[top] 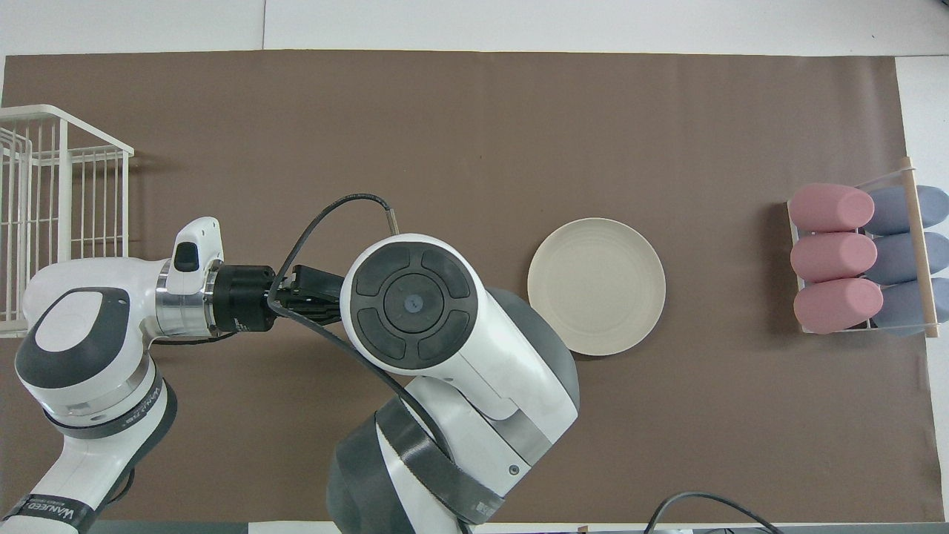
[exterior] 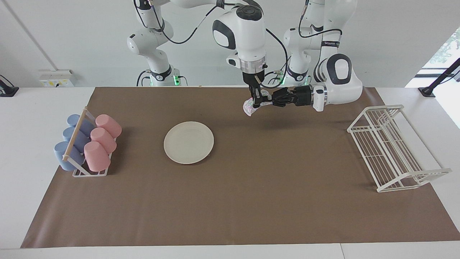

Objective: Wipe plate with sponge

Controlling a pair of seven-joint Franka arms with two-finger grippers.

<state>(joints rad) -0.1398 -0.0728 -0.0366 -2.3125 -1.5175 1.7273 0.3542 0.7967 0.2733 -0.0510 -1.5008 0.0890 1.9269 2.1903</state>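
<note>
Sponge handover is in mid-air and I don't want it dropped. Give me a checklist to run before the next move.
1. Left gripper shut on the sponge, above the mat: ok.
2. Right gripper down at the sponge from above: ok.
3. Right gripper has its own hold on the sponge: cannot tell.
4. Plate flat on the mat, nothing on it: ok.
5. Way from sponge to plate free of the cup rack: ok.
</note>
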